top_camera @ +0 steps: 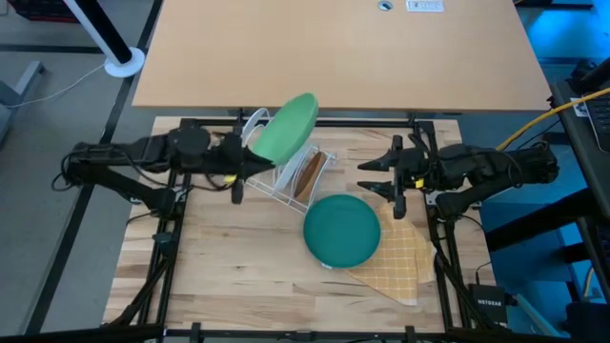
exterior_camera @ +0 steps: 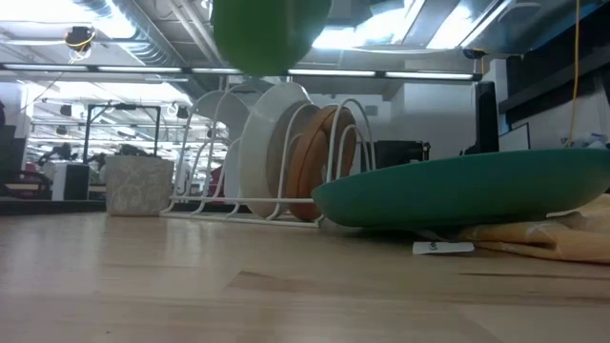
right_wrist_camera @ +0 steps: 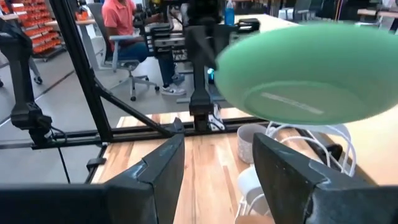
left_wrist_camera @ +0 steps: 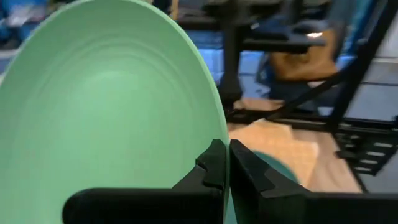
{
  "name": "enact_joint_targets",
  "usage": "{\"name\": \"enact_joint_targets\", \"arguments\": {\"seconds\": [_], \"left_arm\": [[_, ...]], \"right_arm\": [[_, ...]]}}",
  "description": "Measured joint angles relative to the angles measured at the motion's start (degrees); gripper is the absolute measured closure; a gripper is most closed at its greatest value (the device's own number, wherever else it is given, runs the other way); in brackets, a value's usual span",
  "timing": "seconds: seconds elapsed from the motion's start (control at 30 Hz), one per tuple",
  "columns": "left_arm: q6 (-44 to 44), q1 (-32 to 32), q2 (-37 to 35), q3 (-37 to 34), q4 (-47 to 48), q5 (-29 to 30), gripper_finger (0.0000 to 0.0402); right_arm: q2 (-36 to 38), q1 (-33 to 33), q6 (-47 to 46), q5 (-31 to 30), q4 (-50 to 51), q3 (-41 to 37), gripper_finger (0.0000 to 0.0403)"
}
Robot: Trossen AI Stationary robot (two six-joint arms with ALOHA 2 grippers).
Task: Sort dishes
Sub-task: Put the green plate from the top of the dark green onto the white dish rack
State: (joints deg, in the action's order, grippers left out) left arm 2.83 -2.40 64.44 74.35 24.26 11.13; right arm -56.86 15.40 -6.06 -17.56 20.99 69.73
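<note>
My left gripper [top_camera: 254,155] is shut on the light green plate [top_camera: 287,127], held above the white wire rack [top_camera: 297,179]. The plate also shows in the low view [exterior_camera: 270,33] and the right wrist view [right_wrist_camera: 311,71]. The brown plate [top_camera: 308,174] stands on edge in the rack. The teal plate [top_camera: 341,231] lies on the table, its right part on the yellow checked cloth [top_camera: 396,259]. The grey mug [exterior_camera: 138,186] stands on the table beside the rack. My right gripper [top_camera: 366,176] is open and empty, right of the rack. My left gripper pinches the green plate's rim [left_wrist_camera: 219,134] between its two fingers, one on each face. The fingers come about level from the table's left. The plate is lifted clear above the rack and stands tilted on edge, its hollow face toward the left arm.
A whitish plate [exterior_camera: 270,143] stands in the rack next to the brown one. A tan tabletop [top_camera: 334,48] lies beyond the wooden table's far edge. Bare wood lies at the near left [top_camera: 219,267]. A person [right_wrist_camera: 121,28] sits in the room beyond.
</note>
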Motion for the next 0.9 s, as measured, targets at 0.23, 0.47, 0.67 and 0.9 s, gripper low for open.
{"name": "enact_joint_targets", "arguments": {"seconds": [0.23,0.47,0.67,0.9], "left_arm": [[4.0,6.9,0.6,-1.5,0.7,-3.9,0.0401],[7.5,9.8,0.7,-6.6,-6.0,-9.5,0.0401],[4.5,9.6,0.2,-6.3,-10.6,-10.1,0.0401],[8.1,9.6,-0.7,-6.1,-11.2,-11.2,0.0401]], "right_arm": [[0.0,0.0,-1.7,0.0,2.4,0.0,0.0208],[0.0,0.0,-1.8,0.0,2.4,0.0,0.0208],[0.0,0.0,-1.8,0.0,2.4,0.0,0.0208],[0.0,0.0,-1.8,0.0,2.3,0.0,0.0208]]}}
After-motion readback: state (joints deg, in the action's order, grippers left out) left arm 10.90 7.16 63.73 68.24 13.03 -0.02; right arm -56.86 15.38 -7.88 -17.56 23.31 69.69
